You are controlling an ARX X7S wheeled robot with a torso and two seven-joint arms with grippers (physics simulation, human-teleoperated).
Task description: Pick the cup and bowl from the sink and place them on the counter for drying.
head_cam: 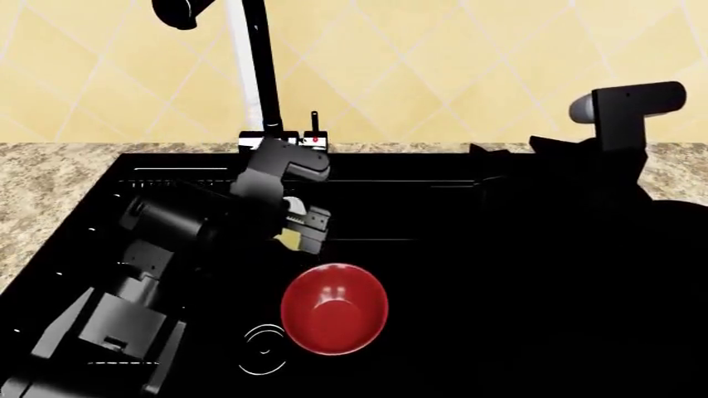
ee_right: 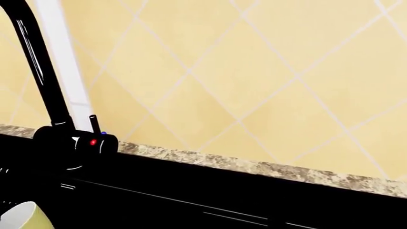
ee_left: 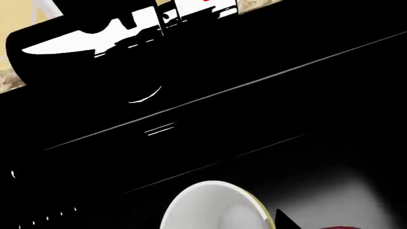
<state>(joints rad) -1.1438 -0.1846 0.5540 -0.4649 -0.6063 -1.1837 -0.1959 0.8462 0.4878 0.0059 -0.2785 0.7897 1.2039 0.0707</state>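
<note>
While the pale yellow cup [ee_left: 213, 207] sits down in the black sink [head_cam: 465, 274], the left pincer [head_cam: 304, 228] is right on top of it, so from the head view you only catch a sliver of yellow by the fingertips. The left wrist view looks straight into the mug's white inside. Can't tell if that pincer is spread or pinching the cup, too much black on black.

Just in front of it, toward the robot, the red bowl [head_cam: 334, 308] rests upright on the sink floor, with the round drain ring [head_cam: 264, 348] beside it on the robot's left.

The right pincer shows only as dark fingertips near the back edge of the sink in the head view; the right arm [head_cam: 586, 199] is a dark shape over the right half of the basin, so its state is unknown.

Behind the sink there's the tall faucet [head_cam: 254, 75] with a small red dot on its base, a strip of speckled granite worktop [head_cam: 55, 178], then the yellow diamond-tiled wall [ee_right: 267, 71]. No readable writing or brands on anything.
</note>
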